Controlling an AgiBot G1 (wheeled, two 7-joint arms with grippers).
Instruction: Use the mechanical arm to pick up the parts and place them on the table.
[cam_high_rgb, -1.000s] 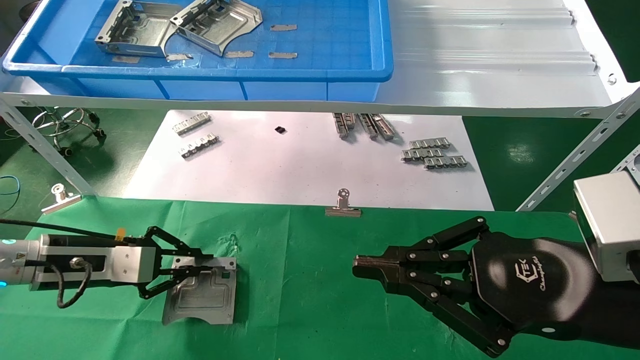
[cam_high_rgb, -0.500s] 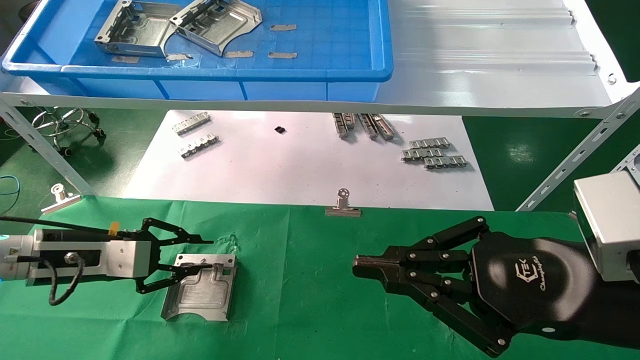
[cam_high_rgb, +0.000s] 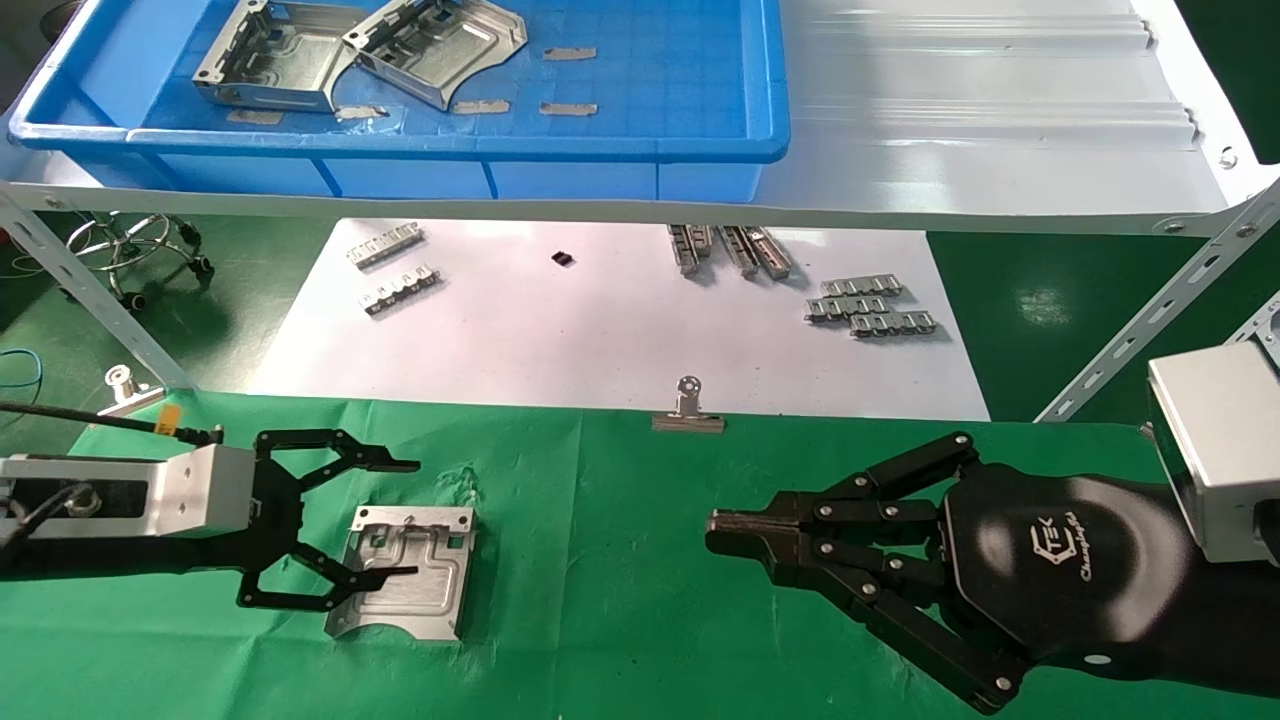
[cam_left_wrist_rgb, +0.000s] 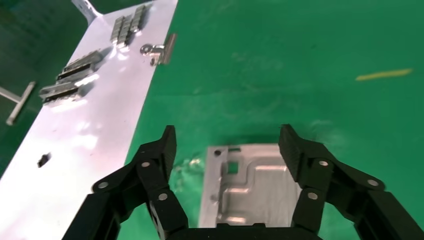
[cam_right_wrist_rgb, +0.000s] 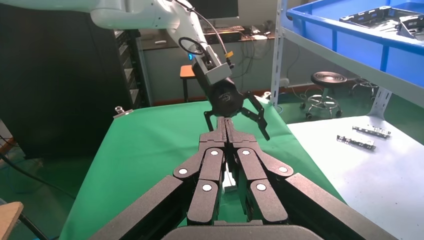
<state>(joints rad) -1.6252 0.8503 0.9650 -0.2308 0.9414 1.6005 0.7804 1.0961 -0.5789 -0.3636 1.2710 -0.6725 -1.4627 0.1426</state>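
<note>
A: Head view: I read left gripper spread wide over the part, flat on the green worktop.
B: Its wrist view shows both fingers clear. Right gripper closed, empty.

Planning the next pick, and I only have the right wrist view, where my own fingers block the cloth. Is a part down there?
Observer: Yes. One part lies flat on the table, by the left gripper.
Operator: Is it gripped?
Observer: No. The left wrist view shows the jaws wide open and the part lying between the fingers.
Operator: My view crops the bin. Any parts in it?
Observer: Two parts in the blue bin. The right gripper is shut, idle.
</note>
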